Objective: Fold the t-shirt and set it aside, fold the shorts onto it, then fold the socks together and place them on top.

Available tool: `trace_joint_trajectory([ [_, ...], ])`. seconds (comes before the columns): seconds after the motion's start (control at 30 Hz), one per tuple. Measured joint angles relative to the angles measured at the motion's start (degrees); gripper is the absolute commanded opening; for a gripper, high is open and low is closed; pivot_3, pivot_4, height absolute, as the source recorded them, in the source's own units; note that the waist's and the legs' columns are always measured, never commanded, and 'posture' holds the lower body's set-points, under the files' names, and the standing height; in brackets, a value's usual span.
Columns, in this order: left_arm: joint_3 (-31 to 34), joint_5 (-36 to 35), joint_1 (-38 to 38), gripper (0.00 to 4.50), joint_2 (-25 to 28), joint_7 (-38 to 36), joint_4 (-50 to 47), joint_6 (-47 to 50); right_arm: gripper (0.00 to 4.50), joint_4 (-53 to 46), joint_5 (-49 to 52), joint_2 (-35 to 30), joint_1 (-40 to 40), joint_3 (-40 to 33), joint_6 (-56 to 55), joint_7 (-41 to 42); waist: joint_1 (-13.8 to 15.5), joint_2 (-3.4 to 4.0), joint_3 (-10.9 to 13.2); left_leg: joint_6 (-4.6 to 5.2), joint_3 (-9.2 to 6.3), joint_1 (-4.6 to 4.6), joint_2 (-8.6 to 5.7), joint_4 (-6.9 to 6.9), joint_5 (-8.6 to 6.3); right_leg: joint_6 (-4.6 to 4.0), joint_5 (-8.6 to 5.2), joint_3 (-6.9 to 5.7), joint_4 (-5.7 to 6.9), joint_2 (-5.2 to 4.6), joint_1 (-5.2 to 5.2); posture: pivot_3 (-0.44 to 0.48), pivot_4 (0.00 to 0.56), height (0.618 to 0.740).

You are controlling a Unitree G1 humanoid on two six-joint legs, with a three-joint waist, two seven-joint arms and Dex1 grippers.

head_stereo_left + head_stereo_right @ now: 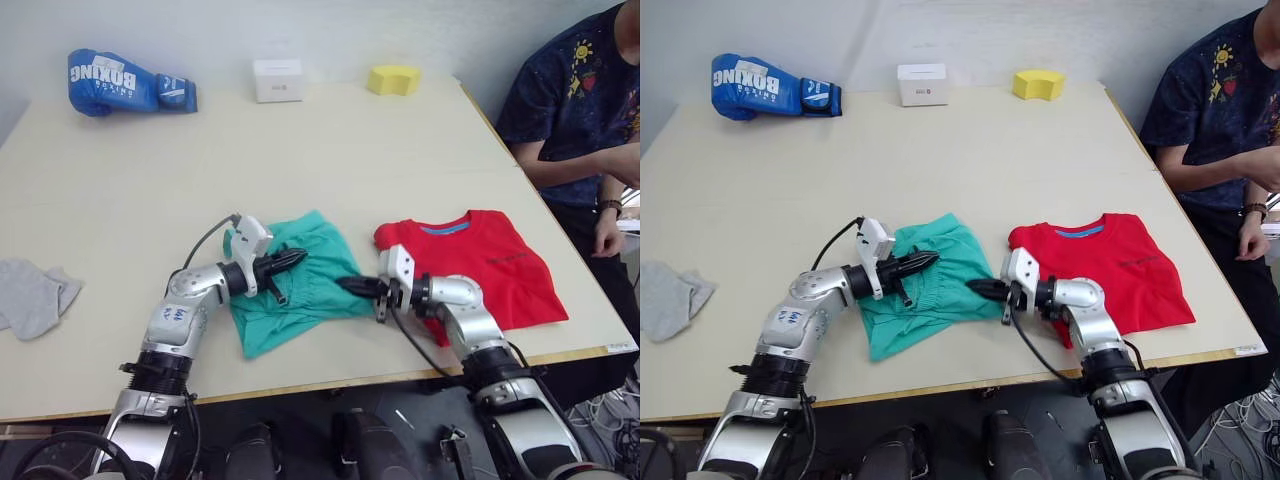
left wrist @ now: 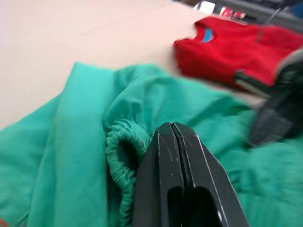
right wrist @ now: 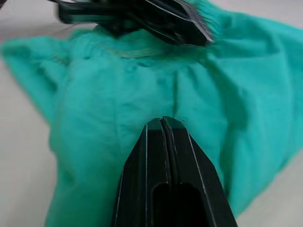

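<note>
The shorts point(image 1: 300, 285) (rumpled) lie between both clenched claws, left claw point(image 1: 297, 258) and right claw point(image 1: 346, 284), tips resting over them.

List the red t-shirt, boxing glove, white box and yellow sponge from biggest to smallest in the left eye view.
1. Red t-shirt
2. Blue boxing glove
3. White box and yellow sponge: they look about alike, and both sit far from the camera, so no ranking.
</note>
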Motion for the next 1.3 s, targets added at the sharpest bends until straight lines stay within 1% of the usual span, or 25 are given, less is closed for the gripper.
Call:
trace_joint_trajectory([
  [0.1, -0.7, 1.4, -0.6, 0.00, -0.3, 0.5, 0.8, -0.7, 0.03, -7.8, -0.5, -4.4, 4.3, 2.0, -0.8, 2.0, 0.4, 0.00, 0.0, 0.01, 0.03, 0.04, 0.01, 0.10, -0.04, 0.01, -0.01, 0.02, 0.03, 0.01, 0.03, 0.000, 0.150, 0.740],
  [0.17, -0.8, 1.7, -0.3, 0.00, -0.2, 0.6, 0.7, -1.0, 0.03, -13.5, 0.6, -6.9, 7.4, 2.4, 0.7, 3.1, 0.6, 0.00, 0.0, 0.01, 0.01, 0.05, 0.02, 0.17, -0.04, 0.01, 0.00, 0.00, 0.09, 0.01, 0.05, 0.000, 0.150, 0.740],
  [0.2, -0.7, 1.8, -0.1, 0.00, 0.1, 0.5, 0.5, -1.1, 0.03, -16.1, 1.9, -7.7, 8.7, 2.3, 3.2, 3.1, 0.5, -0.01, 0.0, 0.01, 0.01, 0.08, 0.02, 0.20, -0.04, 0.00, 0.00, 0.03, 0.16, 0.01, 0.05, 0.000, 0.150, 0.740],
  [0.23, -0.7, 1.8, 0.4, 0.00, 0.4, 0.2, 0.0, -1.3, 0.03, -19.2, 4.5, -8.5, 9.5, 1.9, 8.6, 2.5, 0.5, 0.00, 0.0, 0.01, 0.01, 0.09, 0.03, 0.23, -0.04, 0.00, 0.00, 0.07, 0.25, 0.00, 0.04, 0.000, 0.150, 0.740],
  [0.3, -0.4, 1.8, 1.6, 0.00, 0.8, -0.4, -1.1, -1.8, 0.38, -23.4, 9.7, -10.1, 9.5, 0.0, 18.1, 1.1, 0.5, 0.00, 0.0, 0.01, -0.01, 0.12, 0.03, 0.26, -0.04, -0.01, 0.00, 0.09, 0.32, -0.01, 0.04, 0.000, 0.150, 0.740],
  [0.37, 0.0, 1.4, 3.1, 0.00, 1.2, -2.1, -1.4, -3.7, 0.92, -27.6, 17.1, -13.6, 7.7, -2.8, 32.9, -1.0, 0.7, 0.00, 0.0, 0.06, -0.04, 0.11, 0.03, 0.28, -0.07, -0.04, -0.01, 0.08, 0.32, -0.04, 0.04, 0.000, 0.150, 0.740],
  [0.4, 0.7, 0.7, 3.9, 0.00, 1.4, -3.2, -1.5, -4.7, 1.26, -28.9, 20.3, -16.5, 6.0, -4.4, 42.3, -2.8, 0.7, 0.00, 0.0, 0.10, -0.06, 0.09, 0.03, 0.30, -0.10, -0.06, -0.01, 0.05, 0.30, -0.07, 0.04, 0.000, 0.150, 0.740],
  [0.47, 1.6, -0.4, 4.7, 0.00, 1.6, -4.4, -1.6, -5.5, 1.94, -29.5, 23.7, -19.7, 3.8, -6.7, 54.5, -6.1, 0.8, -0.02, 0.0, 0.13, -0.14, 0.04, 0.04, 0.31, -0.15, -0.13, -0.04, -0.03, 0.24, -0.09, 0.04, 0.000, 0.150, 0.740],
  [0.5, 2.3, -0.9, 5.1, 0.00, 1.7, -5.0, -1.8, -5.6, 2.28, -28.6, 25.5, -19.9, 2.1, -7.3, 60.2, -7.5, 0.9, -0.03, 0.0, 0.26, -0.19, 0.00, 0.05, 0.32, -0.24, -0.16, -0.05, -0.08, 0.23, -0.09, 0.04, 0.000, 0.150, 0.740],
  [0.57, 2.7, -1.3, 5.4, 0.00, 2.1, -6.0, -2.1, -6.0, 2.91, -25.1, 27.8, -18.9, -1.2, -8.1, 68.2, -10.0, 0.7, -0.03, 0.0, 0.29, -0.19, -0.03, 0.04, 0.31, -0.26, -0.17, -0.05, -0.07, 0.22, -0.07, 0.02, 0.000, 0.150, 0.740],
  [0.6, 2.7, -1.4, 5.5, 0.00, 2.2, -6.8, -2.2, -6.2, 3.33, -20.9, 28.7, -17.3, -4.6, -8.8, 73.7, -12.4, 0.6, -0.03, 0.0, 0.28, -0.19, -0.03, 0.03, 0.32, -0.25, -0.18, -0.04, -0.06, 0.24, -0.05, -0.01, 0.000, 0.150, 0.740],
  [0.63, 2.7, -1.4, 5.6, 0.00, 2.2, -7.0, -2.2, -6.3, 3.57, -19.7, 29.0, -16.8, -5.7, -9.2, 75.3, -13.2, 0.6, -0.02, 0.0, 0.28, -0.19, -0.05, 0.03, 0.32, -0.25, -0.18, -0.04, -0.06, 0.24, -0.05, -0.02, 0.000, 0.150, 0.740],
  [0.67, 2.8, -1.3, 5.7, 0.00, 2.5, -7.3, -2.1, -6.6, 3.96, -17.5, 29.5, -15.7, -7.5, -9.8, 78.3, -14.2, 0.7, -0.03, 0.0, 0.27, -0.20, -0.05, 0.05, 0.33, -0.24, -0.18, -0.04, -0.07, 0.23, -0.03, -0.02, 0.000, 0.150, 0.740],
  [0.73, 2.7, -0.9, 5.8, 0.00, 2.9, -7.8, -2.0, -7.1, 4.49, -13.2, 30.1, -13.3, -11.3, -9.8, 83.5, -16.1, 0.7, -0.02, 0.0, 0.27, -0.20, -0.10, 0.05, 0.33, -0.24, -0.18, -0.04, -0.08, 0.23, -0.03, -0.04, 0.000, 0.150, 0.740],
  [0.8, 2.5, -0.1, 5.9, 0.00, 3.1, -8.0, -1.6, -7.8, 4.49, -8.2, 29.7, -9.0, -14.8, -10.3, 85.9, -19.4, 0.5, -0.02, 0.0, 0.26, -0.17, -0.11, 0.06, 0.37, -0.24, -0.17, -0.04, -0.06, 0.24, -0.02, -0.05, 0.000, 0.150, 0.740],
  [0.87, 2.2, 0.0, 5.9, 0.00, 3.1, -7.9, -1.5, -8.0, 4.49, -5.0, 29.1, -6.1, -17.5, -10.4, 86.3, -21.4, 0.5, -0.02, 0.0, 0.23, -0.16, -0.12, 0.07, 0.40, -0.22, -0.16, -0.04, -0.07, 0.26, -0.01, -0.05, 0.000, 0.150, 0.740],
  [1.03, 2.3, 0.1, 6.8, 0.00, 2.9, -7.3, -1.5, -8.4, 4.49, 1.5, 26.8, -0.2, -22.8, -9.7, 85.1, -23.4, 0.3, -0.01, 0.0, 0.24, -0.12, -0.12, 0.09, 0.41, -0.22, -0.15, -0.03, -0.07, 0.30, 0.00, -0.05, 0.000, 0.150, 0.740],
  [1.13, 2.6, -0.2, 7.7, 0.00, 2.7, -6.9, -2.0, -8.2, 3.87, 5.4, 25.7, 2.9, -25.4, -9.9, 84.6, -24.9, 0.2, 0.01, 0.0, 0.20, -0.09, -0.11, 0.12, 0.40, -0.20, -0.15, -0.03, -0.07, 0.32, 0.01, -0.06, 0.000, 0.150, 0.740],
  [1.23, 3.1, -0.5, 8.8, 0.00, 2.6, -5.9, -3.5, -7.3, 2.92, 8.2, 24.9, 6.7, -27.1, -10.7, 84.4, -27.7, -0.1, 0.00, 0.0, 0.18, -0.10, -0.13, 0.13, 0.39, -0.20, -0.15, -0.03, -0.07, 0.33, 0.01, -0.08, 0.000, 0.150, 0.740],
  [1.3, 3.1, -0.4, 8.8, 0.00, 2.7, -5.9, -3.5, -7.5, 2.19, 7.8, 24.9, 7.3, -27.2, -10.5, 85.7, -27.8, -0.1, 0.00, 0.0, 0.18, -0.10, -0.15, 0.12, 0.39, -0.20, -0.15, -0.03, -0.07, 0.30, 0.00, -0.09, 0.000, 0.150, 0.740],
])
